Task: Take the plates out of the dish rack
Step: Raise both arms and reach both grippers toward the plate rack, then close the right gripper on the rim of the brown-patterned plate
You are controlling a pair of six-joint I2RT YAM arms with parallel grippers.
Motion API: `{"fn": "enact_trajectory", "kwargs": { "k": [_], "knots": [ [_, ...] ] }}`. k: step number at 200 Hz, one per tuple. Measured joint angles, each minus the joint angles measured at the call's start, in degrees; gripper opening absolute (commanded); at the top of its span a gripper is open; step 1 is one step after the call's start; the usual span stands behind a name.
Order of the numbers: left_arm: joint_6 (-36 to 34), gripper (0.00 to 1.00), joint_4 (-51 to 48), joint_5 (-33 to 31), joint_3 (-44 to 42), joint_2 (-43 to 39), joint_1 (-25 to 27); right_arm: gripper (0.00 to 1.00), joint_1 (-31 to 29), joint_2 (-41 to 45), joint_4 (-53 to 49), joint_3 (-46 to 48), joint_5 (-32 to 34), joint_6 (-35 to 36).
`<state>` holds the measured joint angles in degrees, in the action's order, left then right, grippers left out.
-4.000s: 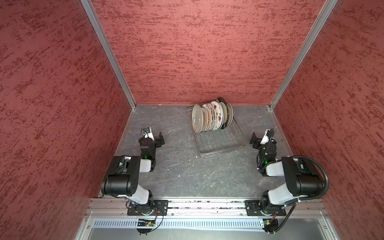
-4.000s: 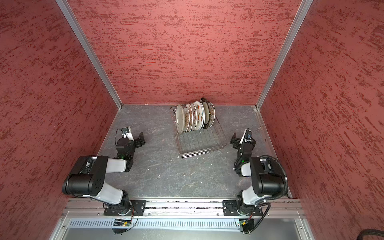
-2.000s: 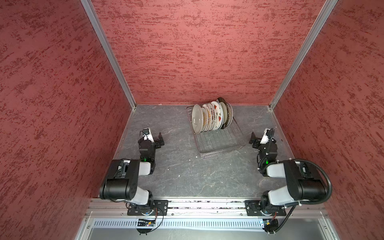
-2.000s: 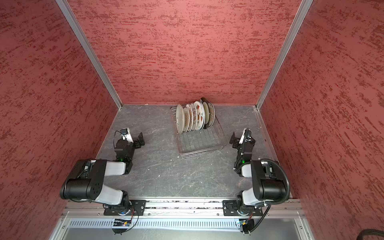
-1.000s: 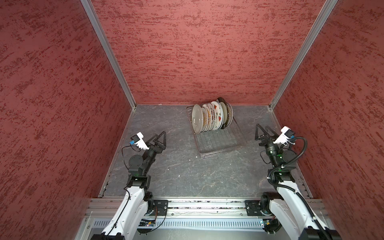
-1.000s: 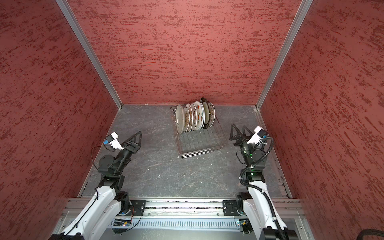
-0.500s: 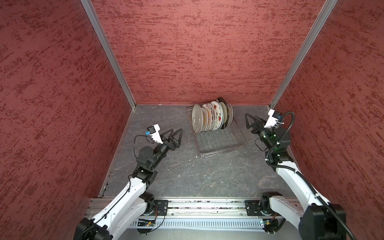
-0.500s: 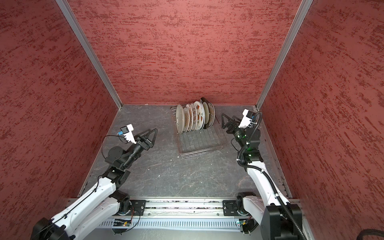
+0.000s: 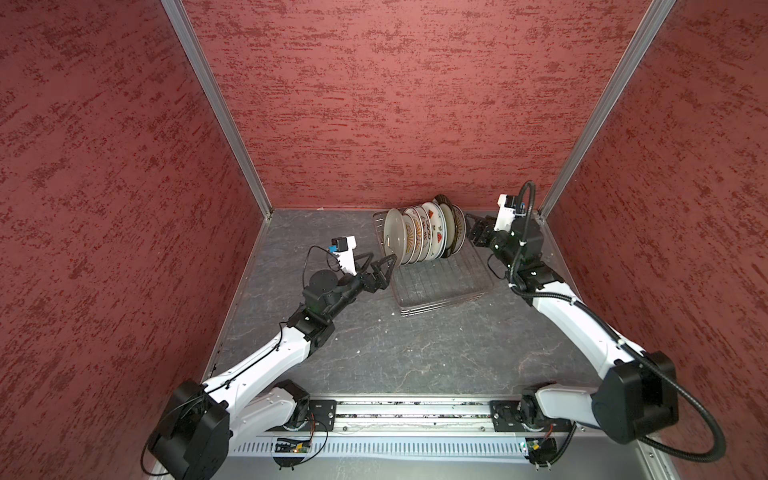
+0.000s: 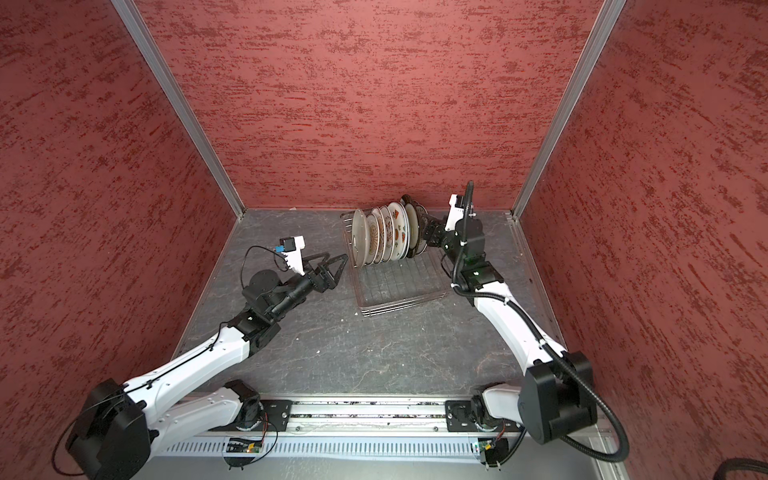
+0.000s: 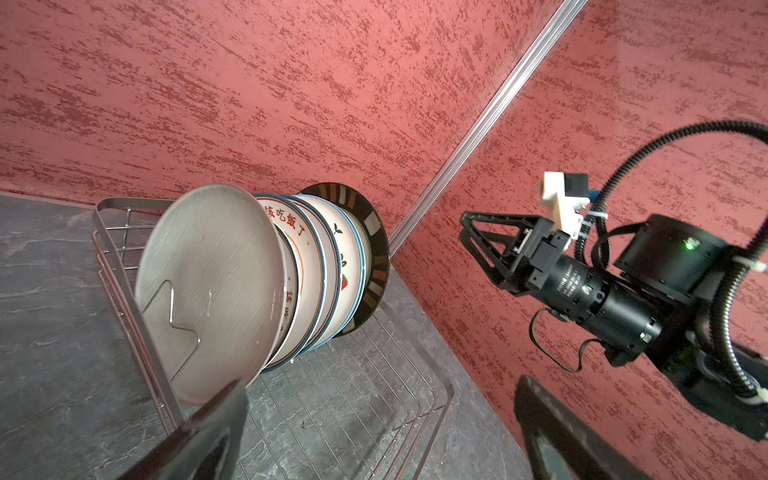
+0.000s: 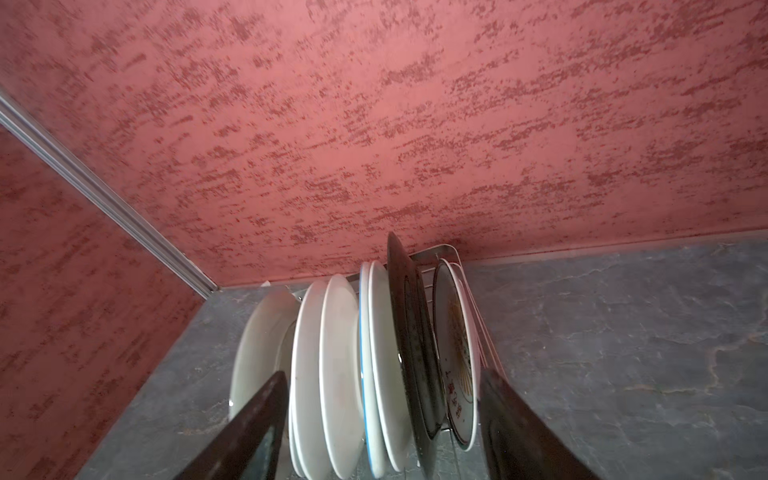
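Several plates (image 9: 422,235) (image 10: 386,237) stand on edge in a tight row at the far end of the wire dish rack (image 9: 440,291) (image 10: 399,291). The leftmost plate (image 11: 212,286) is plain; a dark-rimmed striped plate (image 11: 376,266) stands near the right end. My left gripper (image 9: 382,261) (image 10: 336,261) (image 11: 380,415) is open, level with the rack's left side beside the plain plate. My right gripper (image 9: 471,228) (image 10: 428,232) (image 12: 382,415) is at the row's right end. Its jaws stand apart, with the plates' edges (image 12: 374,353) still beyond them and touching nothing that I can see.
Red textured walls close in the grey stone floor (image 9: 395,353) on three sides; the rack sits near the back wall. The near half of the rack (image 11: 446,388) holds no plates. A metal rail (image 9: 415,411) runs along the front.
Both arms have unfolded from the front corners and reached to the rack, the left gripper to its left side and the right gripper to the plates' right end, jaws narrower.
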<state>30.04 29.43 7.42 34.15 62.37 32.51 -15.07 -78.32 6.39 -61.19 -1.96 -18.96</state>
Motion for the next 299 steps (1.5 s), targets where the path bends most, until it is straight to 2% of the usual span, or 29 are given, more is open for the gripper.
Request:
{"fn": "enact_trajectory", "kwargs": {
  "k": [22,71,116,198,248,299],
  "knots": [
    [-0.2,0.99,-0.1,-0.6,1.3,2.5,1.1,0.67,-0.1,-4.7,-3.7,-4.7,0.4,1.0],
    [0.1,0.99,-0.3,-1.7,2.3,6.7,1.4,0.51,-0.4,-14.3,-10.8,-14.4,2.0,3.8],
    [0.3,0.99,-0.5,-1.8,4.0,9.1,1.6,0.44,-1.3,-21.4,-16.0,-21.6,3.6,5.8],
    [0.3,1.00,-1.2,-2.2,4.1,9.2,1.6,0.32,-3.2,-27.9,-20.9,-26.6,9.1,8.4],
    [0.3,0.99,-1.2,-3.3,4.1,9.5,1.6,0.29,-3.3,-30.1,-21.8,-28.4,10.2,9.2],
    [0.3,0.99,-1.4,-3.5,4.1,9.8,1.6,0.21,-3.5,-31.2,-22.6,-28.8,10.6,10.2]
  ]
}}
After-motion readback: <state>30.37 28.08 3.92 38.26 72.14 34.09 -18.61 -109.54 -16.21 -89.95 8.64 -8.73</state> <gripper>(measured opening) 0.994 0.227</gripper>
